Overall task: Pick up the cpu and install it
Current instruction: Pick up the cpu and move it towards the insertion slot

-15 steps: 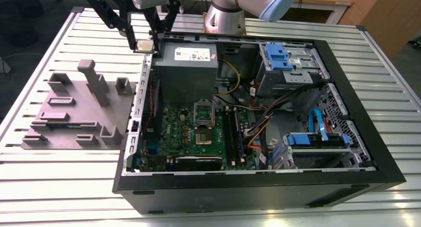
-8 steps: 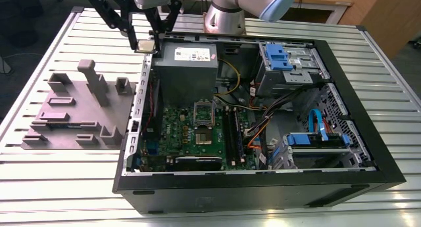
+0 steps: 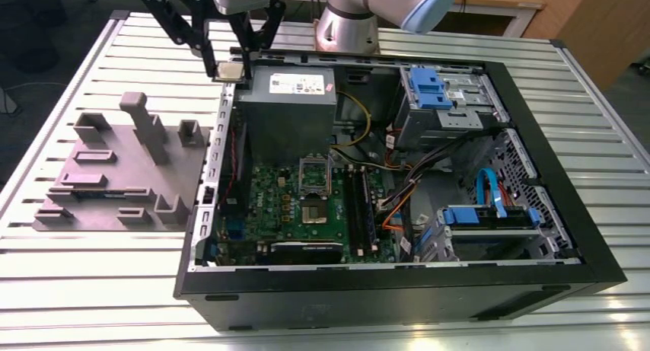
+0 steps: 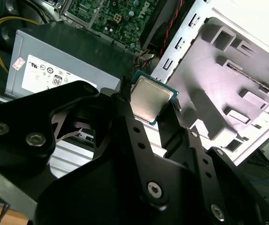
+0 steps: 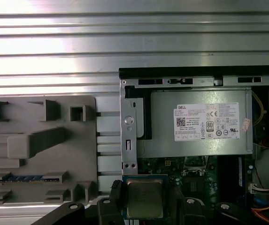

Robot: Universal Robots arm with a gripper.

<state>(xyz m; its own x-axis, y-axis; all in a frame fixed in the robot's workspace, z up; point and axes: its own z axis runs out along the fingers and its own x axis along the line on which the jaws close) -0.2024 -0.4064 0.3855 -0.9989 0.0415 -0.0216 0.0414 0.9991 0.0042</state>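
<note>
Black fingers of my gripper are clamped on two opposite edges of the cpu, holding it flat with its silvery face up, in the air over the case wall at the corner of the grey power supply. From the chip, the motherboard socket lies down inside the case, past the power supply and a little toward the exterior view's right, well apart from my grip.

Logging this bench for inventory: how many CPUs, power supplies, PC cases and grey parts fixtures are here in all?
cpu: 1
power supply: 1
PC case: 1
grey parts fixture: 1
Total: 4
</note>
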